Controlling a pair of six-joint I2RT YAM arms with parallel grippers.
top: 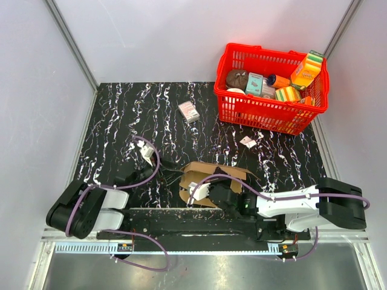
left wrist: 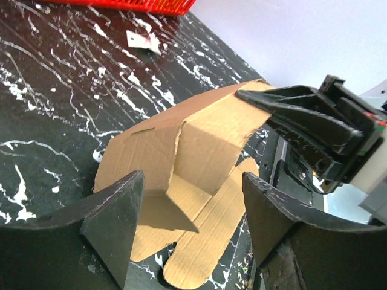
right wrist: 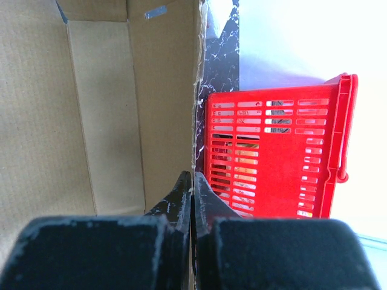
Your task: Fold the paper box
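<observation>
The right hand [right wrist: 191,181] pinches a raised wall edge of the paper box [left wrist: 199,145]. The left hand [left wrist: 192,181] is spread at lower frame. Risk: the narrow edge grip may slip, collapsing the wall.

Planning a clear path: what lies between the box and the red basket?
A small white scrap on the table lies between box and basket, seen in the top view.

Lab cell: white panels [top: 181,36], aluminium frame [top: 71,42].
</observation>
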